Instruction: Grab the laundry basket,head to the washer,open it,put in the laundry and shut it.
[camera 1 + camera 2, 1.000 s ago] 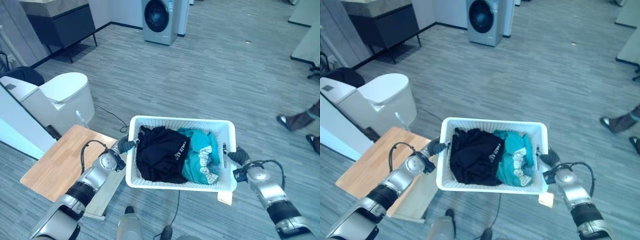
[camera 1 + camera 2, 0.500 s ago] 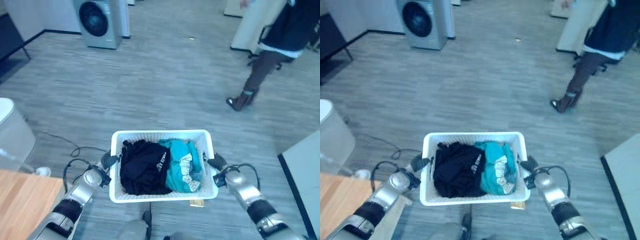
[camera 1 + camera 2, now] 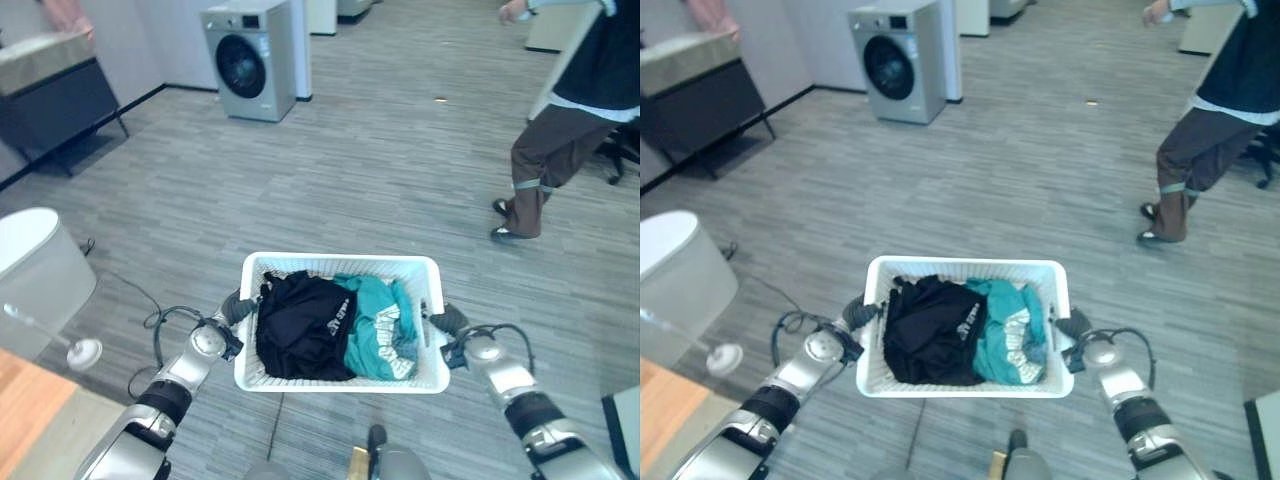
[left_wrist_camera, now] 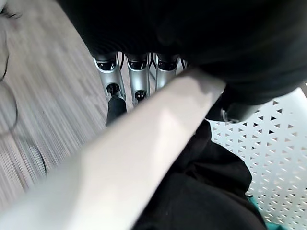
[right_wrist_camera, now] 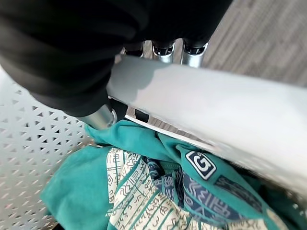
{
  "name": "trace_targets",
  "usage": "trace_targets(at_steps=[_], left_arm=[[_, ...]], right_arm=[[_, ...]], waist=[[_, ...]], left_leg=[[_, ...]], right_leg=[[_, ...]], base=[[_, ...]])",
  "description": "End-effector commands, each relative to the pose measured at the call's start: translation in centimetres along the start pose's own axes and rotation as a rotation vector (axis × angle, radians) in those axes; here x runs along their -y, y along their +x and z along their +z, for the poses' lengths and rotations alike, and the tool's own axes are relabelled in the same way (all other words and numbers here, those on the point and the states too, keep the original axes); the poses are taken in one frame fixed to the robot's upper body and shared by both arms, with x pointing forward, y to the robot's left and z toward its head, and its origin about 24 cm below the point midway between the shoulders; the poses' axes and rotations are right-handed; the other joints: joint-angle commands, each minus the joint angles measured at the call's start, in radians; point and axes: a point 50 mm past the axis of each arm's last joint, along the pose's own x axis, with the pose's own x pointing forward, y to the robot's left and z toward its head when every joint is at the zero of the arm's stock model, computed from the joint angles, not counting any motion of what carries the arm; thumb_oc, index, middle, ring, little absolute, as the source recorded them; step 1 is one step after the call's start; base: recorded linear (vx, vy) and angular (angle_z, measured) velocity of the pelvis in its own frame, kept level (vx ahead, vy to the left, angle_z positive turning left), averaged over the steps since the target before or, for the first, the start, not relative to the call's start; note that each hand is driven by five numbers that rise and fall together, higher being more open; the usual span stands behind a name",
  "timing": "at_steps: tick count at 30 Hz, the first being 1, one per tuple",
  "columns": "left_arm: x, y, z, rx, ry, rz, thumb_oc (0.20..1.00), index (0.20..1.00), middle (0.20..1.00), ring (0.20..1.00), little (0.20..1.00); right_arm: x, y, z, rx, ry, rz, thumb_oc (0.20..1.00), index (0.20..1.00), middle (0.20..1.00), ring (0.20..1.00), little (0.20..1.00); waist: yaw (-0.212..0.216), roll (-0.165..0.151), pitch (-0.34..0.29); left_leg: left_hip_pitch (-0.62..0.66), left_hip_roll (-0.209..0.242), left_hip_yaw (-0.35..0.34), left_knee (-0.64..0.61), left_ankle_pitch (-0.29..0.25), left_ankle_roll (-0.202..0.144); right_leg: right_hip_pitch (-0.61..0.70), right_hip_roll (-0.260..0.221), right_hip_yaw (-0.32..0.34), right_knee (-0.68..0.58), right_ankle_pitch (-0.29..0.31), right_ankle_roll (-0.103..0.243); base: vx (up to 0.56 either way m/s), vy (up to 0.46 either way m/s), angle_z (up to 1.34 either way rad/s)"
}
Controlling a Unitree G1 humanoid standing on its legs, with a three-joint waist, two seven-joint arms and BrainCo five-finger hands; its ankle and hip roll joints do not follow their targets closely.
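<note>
White perforated laundry basket (image 3: pixel 340 375), held above grey plank floor (image 3: pixel 380 190): rims clamped by left hand (image 3: pixel 237 305) and right hand (image 3: pixel 447 321). Black garment (image 3: pixel 297 325) and teal garment (image 3: pixel 382 325) contained. Washer (image 3: pixel 254 60) well ahead; person (image 3: pixel 570 120) walking nearby.

Both arms extend forward and slightly inward, elbows bent, forearms silver-grey with dark ribbed covers at the wrists. The left hand (image 3: pixel 232 308) sits at the left end of the laundry basket (image 3: pixel 340 264), fingers (image 4: pixel 138 84) curled under the rim with the thumb inside the wall. The right hand (image 3: pixel 448 320) clamps the opposite end likewise, fingers (image 5: pixel 164 51) outside the rim, thumb inside. Both wrists are roughly level.
</note>
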Motion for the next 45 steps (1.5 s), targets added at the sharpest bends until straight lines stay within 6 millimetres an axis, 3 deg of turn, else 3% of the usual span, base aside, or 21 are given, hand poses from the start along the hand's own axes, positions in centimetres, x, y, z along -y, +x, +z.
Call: trace_targets(at_steps=[1, 4, 7, 9, 11, 13, 14, 18, 19, 20, 21, 22, 23, 26, 29, 31, 34, 36, 39, 42, 45], left_arm=[[-4.3, 0.0, 0.6, 0.029, -0.002, 0.125, 0.2, 0.2, 0.2, 0.2, 0.2], [-4.1, 0.7, 2.1, 0.06, -0.017, 0.112, 0.2, 0.2, 0.2, 0.2, 0.2], [-4.7, 1.4, 3.4, 0.077, 0.003, 0.127, 0.2, 0.2, 0.2, 0.2, 0.2], [-5.2, 2.0, 4.2, 0.082, 0.025, 0.14, 0.2, 0.2, 0.2, 0.2, 0.2], [-5.6, 2.8, 5.6, 0.091, 0.067, 0.144, 0.2, 0.2, 0.2, 0.2, 0.2], [-5.9, 2.8, 5.8, 0.097, 0.075, 0.15, 0.2, 0.2, 0.2, 0.2, 0.2], [-6.3, 2.9, 6.3, 0.111, 0.07, 0.153, 0.2, 0.2, 0.2, 0.2, 0.2], [-7.0, 2.6, 6.2, 0.117, 0.084, 0.155, 0.2, 0.2, 0.2, 0.2, 0.2], [-7.1, 2.5, 5.9, 0.113, 0.082, 0.157, 0.2, 0.2, 0.2, 0.2, 0.2], [-6.6, 2.3, 5.4, 0.107, 0.081, 0.132, 0.2, 0.2, 0.2, 0.2, 0.2], [-6.4, 2.2, 5.3, 0.109, 0.076, 0.126, 0.2, 0.2, 0.2, 0.2, 0.2], [-6.4, 2.2, 5.3, 0.109, 0.076, 0.126, 0.2, 0.2, 0.2, 0.2, 0.2], [-6.0, 2.1, 4.7, 0.096, 0.065, 0.119, 0.2, 0.2, 0.2, 0.2, 0.2], [-5.9, 2.0, 4.4, 0.091, 0.057, 0.124, 0.2, 0.2, 0.2, 0.2, 0.2], [-6.1, 1.9, 4.1, 0.079, 0.056, 0.134, 0.2, 0.2, 0.2, 0.2, 0.2], [-6.3, 1.9, 4.1, 0.078, 0.062, 0.143, 0.2, 0.2, 0.2, 0.2, 0.2], [-6.4, 1.9, 4.1, 0.08, 0.059, 0.159, 0.2, 0.2, 0.2, 0.2, 0.2], [-6.1, 1.9, 3.8, 0.073, 0.064, 0.162, 0.2, 0.2, 0.2, 0.2, 0.2], [-6.0, 1.9, 3.2, 0.055, 0.09, 0.162, 0.2, 0.2, 0.2, 0.2, 0.2], [-5.8, 1.6, 2.2, 0.033, 0.065, 0.156, 0.2, 0.2, 0.2, 0.2, 0.2], [-5.6, 0.9, 0.8, 0.004, 0.043, 0.137, 0.2, 0.2, 0.2, 0.2, 0.2]], right_arm=[[1.7, -0.4, 4.5, 0.222, 0.068, -0.027, 0.2, 0.2, 0.2, 0.2, 0.2], [2.1, -0.3, 4.3, 0.202, 0.086, -0.051, 0.2, 0.2, 0.2, 0.2, 0.2], [1.2, 0.1, 5.0, 0.212, 0.066, -0.029, 0.2, 0.2, 0.2, 0.2, 0.2], [0.1, 0.6, 5.7, 0.224, 0.053, -0.001, 0.2, 0.2, 0.2, 0.2, 0.2], [-2.0, 1.3, 6.4, 0.23, 0.057, 0.042, 0.2, 0.2, 0.2, 0.2, 0.2], [-2.5, 1.4, 6.7, 0.241, 0.063, 0.056, 0.2, 0.2, 0.2, 0.2, 0.2], [-3.1, 1.5, 7.0, 0.246, 0.06, 0.071, 0.2, 0.2, 0.2, 0.2, 0.2], [-3.9, 1.3, 6.8, 0.252, 0.079, 0.091, 0.2, 0.2, 0.2, 0.2, 0.2], [-4.1, 1.2, 6.4, 0.247, 0.096, 0.098, 0.2, 0.2, 0.2, 0.2, 0.2], [-4.2, 1.1, 5.7, 0.233, 0.119, 0.102, 0.2, 0.2, 0.2, 0.2, 0.2], [-4.2, 1.0, 5.5, 0.232, 0.131, 0.102, 0.2, 0.2, 0.2, 0.2, 0.2], [-4.2, 1.0, 5.5, 0.232, 0.131, 0.102, 0.2, 0.2, 0.2, 0.2, 0.2], [-4.1, 0.9, 5.0, 0.223, 0.147, 0.101, 0.2, 0.2, 0.2, 0.2, 0.2], [-3.8, 0.7, 4.6, 0.218, 0.148, 0.096, 0.2, 0.2, 0.2, 0.2, 0.2], [-2.8, 0.4, 3.7, 0.201, 0.142, 0.079, 0.2, 0.2, 0.2, 0.2, 0.2], [-2.4, 0.2, 3.5, 0.197, 0.155, 0.07, 0.2, 0.2, 0.2, 0.2, 0.2], [-1.2, -0.1, 2.6, 0.18, 0.167, 0.033, 0.2, 0.2, 0.2, 0.2, 0.2], [-1.0, -0.2, 1.9, 0.162, 0.177, 0.023, 0.2, 0.2, 0.2, 0.2, 0.2], [-0.2, -0.5, 0.0, 0.103, 0.179, -0.001, 0.2, 0.2, 0.2, 0.2, 0.2], [0.4, -0.4, -1.0, 0.057, 0.172, -0.011, 0.2, 0.2, 0.2, 0.2, 0.2], [1.2, -0.5, -1.6, 0.033, 0.174, -0.031, 0.2, 0.2, 0.2, 0.2, 0.2]], waist=[[-0.035, -0.019, -0.076], [-0.015, -0.026, -0.061], [0.012, -0.033, -0.053], [0.037, -0.016, -0.065], [0.066, -0.005, -0.074], [0.074, -0.009, -0.073], [0.081, -0.017, -0.081], [0.102, -0.039, -0.119], [0.11, -0.058, -0.131], [0.104, -0.067, -0.126], [0.094, -0.058, -0.122], [0.094, -0.059, -0.124], [0.069, -0.025, -0.107], [0.053, 0.001, -0.101], [0.004, 0.016, -0.08], [-0.009, 0.012, -0.083], [-0.026, 0.009, -0.085], [-0.025, 0.02, -0.078], [-0.025, 0.007, -0.102], [-0.045, 0.013, -0.143], [-0.017, -0.01, -0.139]], left_leg=[[0.027, -0.058, 0.16, 0.086, 0.003, 0.021], [-0.085, -0.019, 0.259, 0.019, -0.023, 0.01], [-0.135, -0.086, 0.313, -0.278, -0.042, 0.009], [-0.111, -0.113, 0.318, -0.605, 0.05, -0.006], [-0.131, -0.127, 0.343, -0.825, 0.101, -0.022], [-0.135, -0.128, 0.363, -0.856, 0.111, -0.021], [-0.141, -0.129, 0.402, -0.857, 0.097, -0.017], [-0.118, -0.146, 0.408, -0.807, 0.123, 0.026], [-0.115, -0.17, 0.396, -0.77, 0.106, 0.043], [-0.086, -0.194, 0.395, -0.722, 0.057, 0.08], [-0.067, -0.194, 0.4, -0.706, 0.036, 0.089], [-0.07, -0.194, 0.401, -0.704, 0.035, 0.09], [-0.02, -0.178, 0.401, -0.682, -0.003, 0.107], [0.045, -0.181, 0.381, -0.699, -0.029, 0.118], [0.13, -0.199, 0.312, -0.697, -0.071, 0.107], [0.168, -0.199, 0.283, -0.689, -0.114, 0.082], [0.225, -0.211, 0.224, -0.67, -0.181, 0.066], [0.272, -0.194, 0.198, -0.652, -0.227, 0.051], [0.341, -0.165, 0.155, -0.634, -0.257, 0.022], [0.339, -0.07, 0.119, -0.502, -0.144, -0.022], [0.195, -0.01, 0.12, -0.18, -0.006, 0.004]], right_leg=[[0.19, 0.012, 0.039, -0.339, 0.074, 0.031], [0.281, 0.033, 0.003, -0.383, 0.032, 0.018], [0.318, 0.044, 0.004, -0.393, 0.0, 0.032], [0.349, 0.066, -0.002, -0.384, -0.04, 0.037], [0.397, 0.097, -0.006, -0.34, -0.116, 0.033], [0.414, 0.102, -0.003, -0.322, -0.139, 0.032], [0.451, 0.102, -0.002, -0.293, -0.183, 0.04], [0.466, 0.1, 0.027, -0.19, -0.197, 0.064], [0.45, 0.083, 0.033, -0.107, -0.126, 0.1], [0.369, 0.037, 0.032, 0.124, 0.08, 0.196], [0.332, 0.017, 0.02, 0.227, 0.135, 0.219], [0.329, 0.015, 0.02, 0.23, 0.134, 0.22], [0.248, -0.013, -0.015, 0.401, 0.16, 0.218], [0.155, -0.051, -0.051, 0.449, 0.112, 0.195], [0.05, -0.041, -0.055, 0.276, 0.024, 0.156], [0.065, -0.072, -0.068, 0.027, -0.026, 0.132], [-0.009, -0.111, 0.047, -0.203, 0.043, 0.151], [-0.021, -0.151, 0.054, -0.324, 0.107, 0.176], [-0.013, -0.166, 0.049, -0.345, 0.141, 0.197], [0.035, -0.097, 0.034, -0.292, 0.149, 0.169], [0.122, -0.043, -0.012, -0.315, 0.114, 0.1]], base=[[0.2, -0.216, -0.29], [0.31, -0.176, 0.09], [0.3, -0.029, 0.05], [0.47, 0.046, -0.18], [0.57, 0.053, -0.4], [0.51, 0.068, -0.31], [0.53, 0.075, -0.26], [0.65, 0.137, -0.09], [0.6, 0.215, -0.15], [0.75, 0.296, -0.14], [0.51, 0.229, -0.21], [0.48, 0.237, -0.18], [0.45, 0.219, -0.08], [0.36, 0.144, 0.44], [0.48, 0.015, 0.34], [0.47, -0.137, 1.07], [0.5, -0.167, 0.98], [0.54, -0.203, 0.62], [0.49, -0.235, 0.48], [0.59, -0.418, 0.92], [0.38, -0.532, 0.23]])
